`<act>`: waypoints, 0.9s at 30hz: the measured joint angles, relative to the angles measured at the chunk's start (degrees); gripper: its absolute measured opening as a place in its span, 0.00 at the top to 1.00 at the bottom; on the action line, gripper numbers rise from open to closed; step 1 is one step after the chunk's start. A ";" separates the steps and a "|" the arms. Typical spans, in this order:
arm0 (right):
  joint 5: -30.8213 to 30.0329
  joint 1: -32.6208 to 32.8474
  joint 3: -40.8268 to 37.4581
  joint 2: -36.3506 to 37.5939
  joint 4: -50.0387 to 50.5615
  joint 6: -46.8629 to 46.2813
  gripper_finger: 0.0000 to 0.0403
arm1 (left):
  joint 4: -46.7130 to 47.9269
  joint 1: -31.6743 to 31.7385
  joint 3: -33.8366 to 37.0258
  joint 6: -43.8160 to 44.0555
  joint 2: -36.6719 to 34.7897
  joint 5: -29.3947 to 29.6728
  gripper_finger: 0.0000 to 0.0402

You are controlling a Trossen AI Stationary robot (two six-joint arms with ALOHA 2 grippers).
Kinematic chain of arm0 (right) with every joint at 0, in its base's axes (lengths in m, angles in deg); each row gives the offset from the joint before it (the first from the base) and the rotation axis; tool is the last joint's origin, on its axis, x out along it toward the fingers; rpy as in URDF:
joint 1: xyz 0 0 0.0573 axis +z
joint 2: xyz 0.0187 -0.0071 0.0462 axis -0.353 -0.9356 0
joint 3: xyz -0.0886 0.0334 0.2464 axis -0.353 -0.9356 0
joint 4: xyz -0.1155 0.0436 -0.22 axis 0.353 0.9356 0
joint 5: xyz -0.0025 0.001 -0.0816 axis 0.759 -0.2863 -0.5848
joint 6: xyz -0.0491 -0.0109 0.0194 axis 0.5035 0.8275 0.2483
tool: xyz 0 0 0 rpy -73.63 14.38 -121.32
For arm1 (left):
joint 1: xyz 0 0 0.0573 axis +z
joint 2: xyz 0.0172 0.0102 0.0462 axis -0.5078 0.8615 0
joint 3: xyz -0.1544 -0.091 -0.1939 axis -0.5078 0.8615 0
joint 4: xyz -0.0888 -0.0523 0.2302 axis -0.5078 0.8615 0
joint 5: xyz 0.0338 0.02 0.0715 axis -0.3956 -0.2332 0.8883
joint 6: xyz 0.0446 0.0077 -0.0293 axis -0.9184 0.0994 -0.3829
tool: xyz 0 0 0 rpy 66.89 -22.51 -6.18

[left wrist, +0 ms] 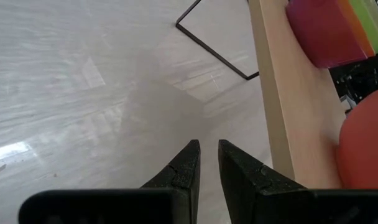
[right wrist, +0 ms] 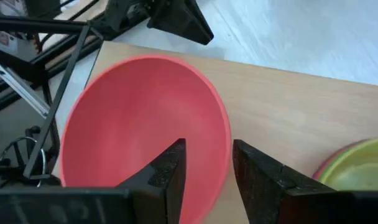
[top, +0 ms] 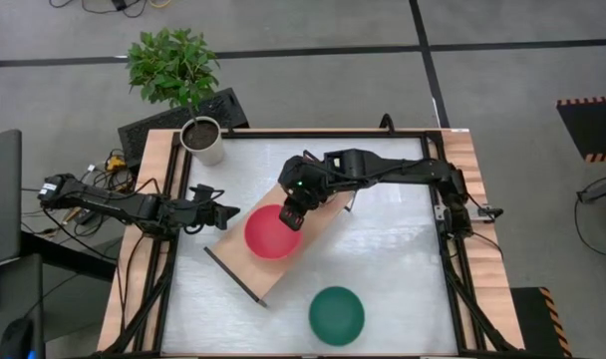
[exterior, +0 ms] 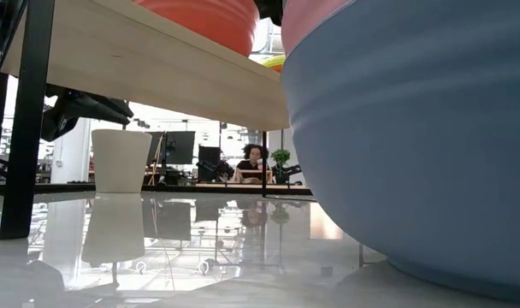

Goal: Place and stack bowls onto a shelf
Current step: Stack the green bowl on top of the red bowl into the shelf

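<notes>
The shelf (top: 245,271) is a light wooden board lying slantwise mid-table on black end frames. A large red bowl (right wrist: 139,118) sits upright on it. My right gripper (right wrist: 207,165) hangs open over that bowl's rim, one finger inside the bowl and one outside. Farther along the board stands a stack of small bowls (left wrist: 329,31), purple outside, yellow-green inside; my right arm hides it in the high view. A teal bowl (top: 336,315) rests on the table near the front edge. My left gripper (left wrist: 206,155) is nearly closed, low beside the shelf's left side. My right gripper straddles the red bowl's rim (right wrist: 225,146) from above, slanting down, with a gap showing between the inner finger (right wrist: 170,171) and the rim. I cannot tell whether the outer finger touches the rim. The bowl stands on the board.
A white plant pot (top: 202,141) with soil stands at the table's far left corner. The teal bowl (exterior: 414,154) fills the right of the low view, close to that camera. Bare tabletop (top: 403,249) lies right of the shelf. A person sits in the room beyond.
</notes>
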 joint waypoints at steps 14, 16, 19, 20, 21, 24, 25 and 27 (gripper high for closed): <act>5.64 12.53 -0.04 4.74 16.98 -5.56 0.65 | 0.24 0.02 0.00 0.22 -0.02 -0.49 0.89; 4.56 16.87 -0.04 4.62 19.84 -8.01 0.65 | 0.26 0.02 0.00 0.26 -0.01 -1.25 0.89; 0.19 23.40 -0.04 4.54 20.37 -11.17 0.65 | 0.27 -0.01 0.00 0.42 -0.04 -2.51 0.89; -2.14 25.34 -0.04 4.54 20.40 -12.48 0.65 | 0.23 -0.01 0.00 0.44 -0.14 -3.09 0.89; -4.80 27.12 -0.04 4.54 20.53 -14.12 0.65 | 0.06 0.02 0.00 0.43 -0.30 -3.74 0.89; -11.00 30.99 -0.05 4.77 21.02 -21.30 0.65 | -1.28 -0.01 0.00 0.45 -1.38 -6.34 0.89; -12.04 31.85 -0.07 4.95 21.51 -23.88 0.65 | -1.55 -0.01 0.00 0.46 -2.04 -7.12 0.89; -13.22 33.11 -0.04 5.26 22.04 -28.37 0.65 | -2.88 -0.01 0.00 0.63 -3.55 -8.51 0.89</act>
